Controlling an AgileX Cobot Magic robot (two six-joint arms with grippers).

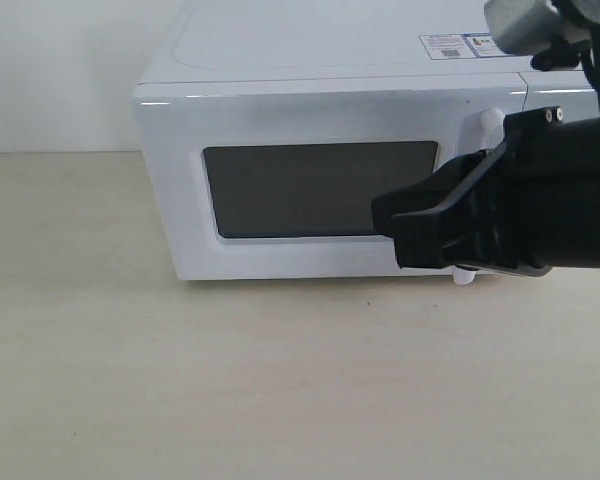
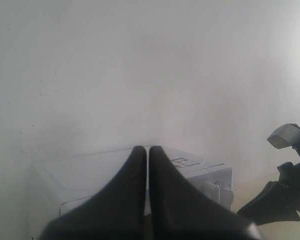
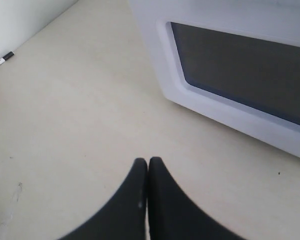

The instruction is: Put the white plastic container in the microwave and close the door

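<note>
The microwave (image 1: 280, 50) door (image 1: 320, 190) looks closed; the white plastic container is nowhere visible; my left end effector (image 2: 147, 148) and right end effector (image 3: 148, 160) are pinched empty.

The label sticker (image 1: 460, 45) on top of the microwave (image 1: 280, 45) carries print too small to read

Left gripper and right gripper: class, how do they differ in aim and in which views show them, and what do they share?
The left gripper points at the microwave's top and the wall; the right gripper points at the table before the door. The exterior view shows the right gripper by the door's right edge; the left gripper is absent there. Both have black fingers, shut and empty.
</note>
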